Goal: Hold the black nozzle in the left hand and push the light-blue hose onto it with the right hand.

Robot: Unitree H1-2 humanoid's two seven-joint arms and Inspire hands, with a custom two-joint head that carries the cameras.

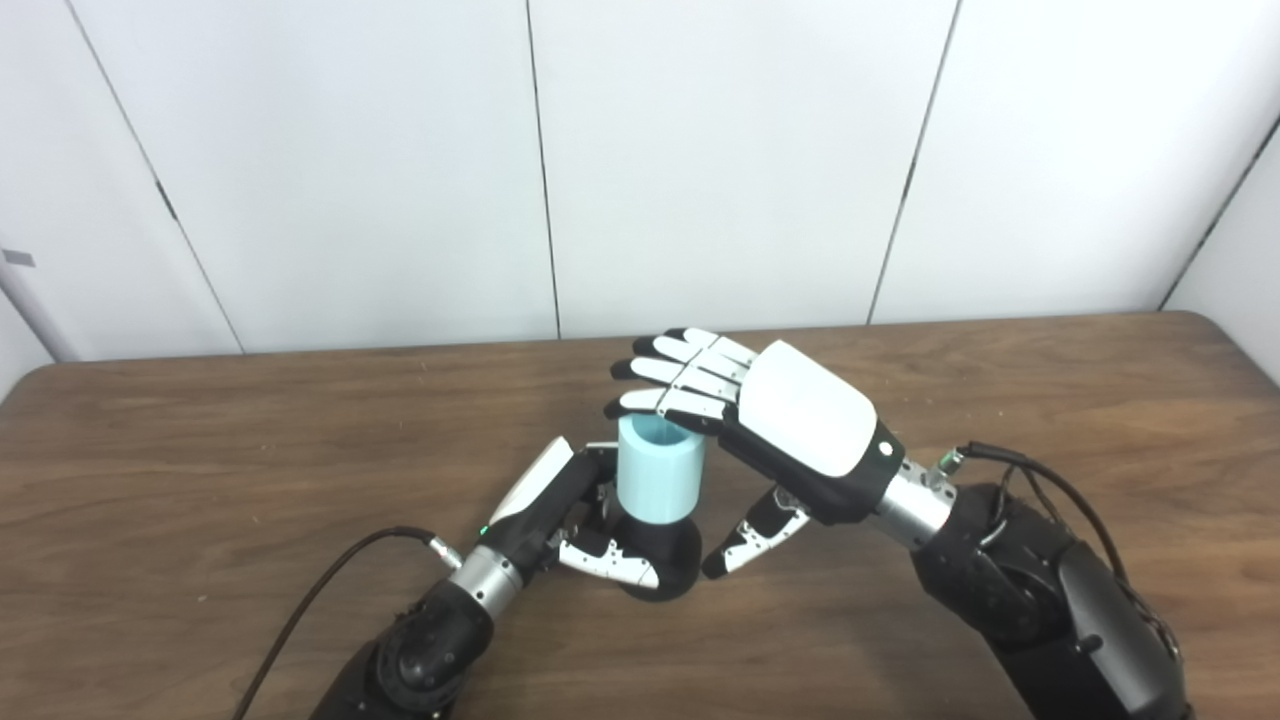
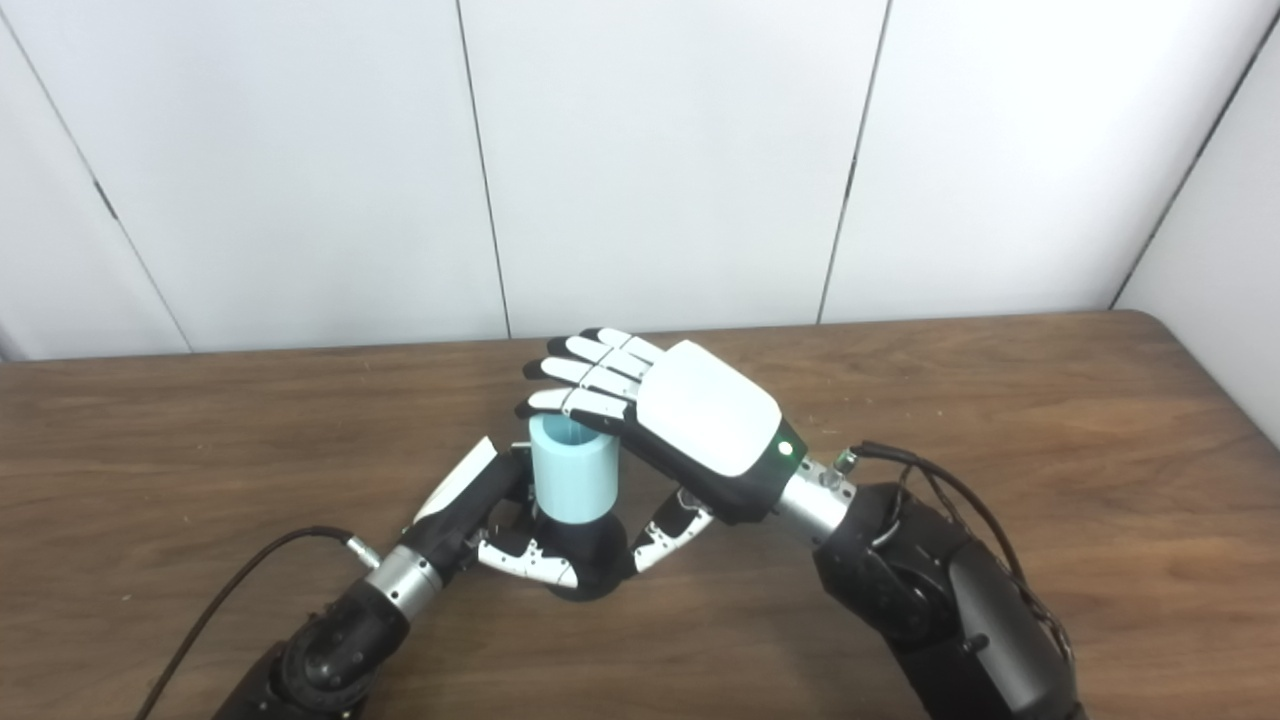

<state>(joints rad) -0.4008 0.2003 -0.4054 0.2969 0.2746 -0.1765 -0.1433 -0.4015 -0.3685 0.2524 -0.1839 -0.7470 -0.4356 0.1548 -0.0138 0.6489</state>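
Observation:
A black nozzle [image 1: 668, 560] stands on the brown table [image 1: 200, 450] near the middle front. My left hand [image 1: 555, 510] is shut on it, fingers wrapped around its lower body. A short light-blue hose [image 1: 658, 470] sits upright on top of the nozzle, its open end facing up. My right hand [image 1: 760, 415] hovers flat over the hose, palm down, fingers straight and close together, resting on or just above the hose's top rim. Its thumb [image 1: 752, 540] hangs down to the right of the nozzle, not touching the hose.
A black cable [image 1: 320, 590] runs from my left wrist to the bottom edge. Another cable [image 1: 1040, 480] loops at my right wrist. White wall panels [image 1: 700, 150] stand behind the table's far edge.

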